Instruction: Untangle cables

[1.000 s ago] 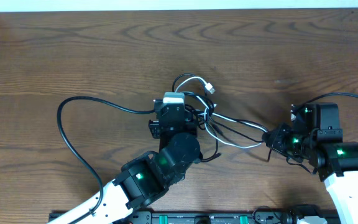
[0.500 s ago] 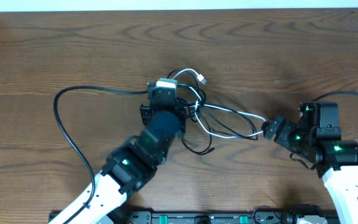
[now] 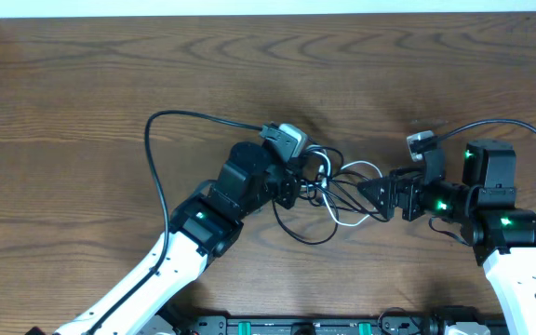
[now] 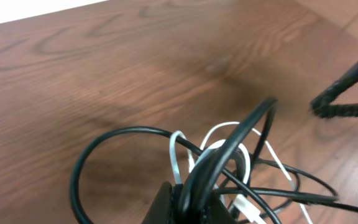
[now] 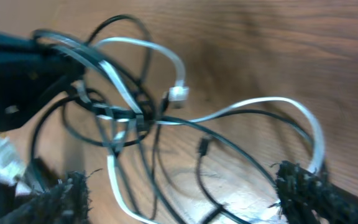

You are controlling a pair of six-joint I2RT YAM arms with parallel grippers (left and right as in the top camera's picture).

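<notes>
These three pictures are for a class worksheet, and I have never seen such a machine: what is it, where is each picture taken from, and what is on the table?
Two robot arms work at a wooden table. One picture looks down from above; the other two come from a camera on each wrist. Between the arms lies a knot of thin cables, mostly black, one white. The left gripper is shut on the cables. The right gripper is open, its two dark fingers standing on either side of the loops.

Even soft light, overhead sharp, wrist views motion-blurred
</notes>
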